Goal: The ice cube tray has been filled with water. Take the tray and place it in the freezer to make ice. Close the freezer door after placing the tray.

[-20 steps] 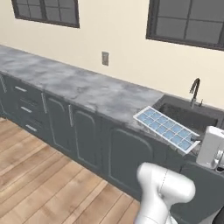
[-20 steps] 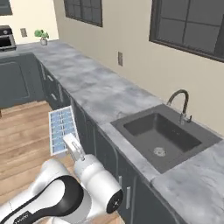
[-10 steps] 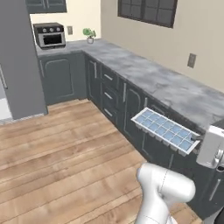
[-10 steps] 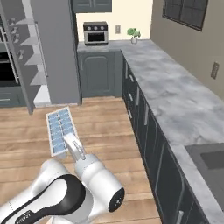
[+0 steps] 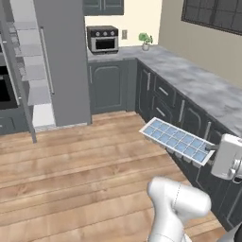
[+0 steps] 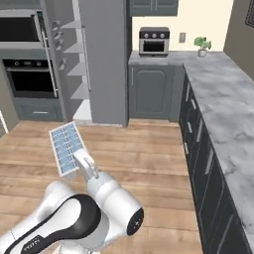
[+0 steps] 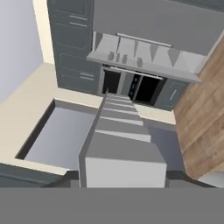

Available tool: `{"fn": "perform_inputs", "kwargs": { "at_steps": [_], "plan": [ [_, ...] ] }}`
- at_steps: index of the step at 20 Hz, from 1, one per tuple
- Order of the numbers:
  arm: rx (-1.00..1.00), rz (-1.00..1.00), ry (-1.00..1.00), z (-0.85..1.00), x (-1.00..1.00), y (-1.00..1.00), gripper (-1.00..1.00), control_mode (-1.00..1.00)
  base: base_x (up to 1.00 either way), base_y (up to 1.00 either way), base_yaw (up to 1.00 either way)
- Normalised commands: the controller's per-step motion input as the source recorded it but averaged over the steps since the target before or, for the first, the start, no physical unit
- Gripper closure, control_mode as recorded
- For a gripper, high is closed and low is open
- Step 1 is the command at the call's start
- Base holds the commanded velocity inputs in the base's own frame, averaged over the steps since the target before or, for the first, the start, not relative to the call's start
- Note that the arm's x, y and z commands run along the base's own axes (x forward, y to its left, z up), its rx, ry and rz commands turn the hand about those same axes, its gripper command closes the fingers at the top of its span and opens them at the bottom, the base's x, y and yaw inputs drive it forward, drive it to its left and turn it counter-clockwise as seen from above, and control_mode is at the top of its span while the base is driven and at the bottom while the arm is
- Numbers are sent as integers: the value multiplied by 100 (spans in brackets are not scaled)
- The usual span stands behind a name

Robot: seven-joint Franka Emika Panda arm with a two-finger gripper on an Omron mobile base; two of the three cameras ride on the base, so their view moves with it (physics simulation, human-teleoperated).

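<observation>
Evidently rigid, light ice cube tray (image 5: pixel 177 141) | water (image 6: pixel 67 144) likely spillable, needed level carriage | gripper (image 5: pixel 211 148) clamped one short end | freezer (image 5: pixel 29 66) stood open

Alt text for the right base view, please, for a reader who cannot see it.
The white arm holds the ice cube tray over a wooden floor, its blue cells facing up. Ahead stands the grey freezer, open with white shelves showing. A grey counter runs along the right.

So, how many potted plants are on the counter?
1: the plant stands at the far end of the counter, right of the toaster oven. Others may be out of frame.
</observation>
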Motion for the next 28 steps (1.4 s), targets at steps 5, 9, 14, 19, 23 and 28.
{"fn": "perform_inputs", "kwargs": {
  "at_steps": [5,9,14,19,23,28],
  "plan": [
    [0,0,0,0,0,0,100,100,100,43,0],
    [0,0,0,0,0,0,100,100,100,69,0],
    [0,0,0,0,0,0,100,100,100,69,0],
    [0,0,0,0,0,0,100,100,100,66,0],
    [0,0,0,0,0,0,100,100,100,67,0],
    [0,0,0,0,0,0,100,100,100,29,0]
  ]
}}
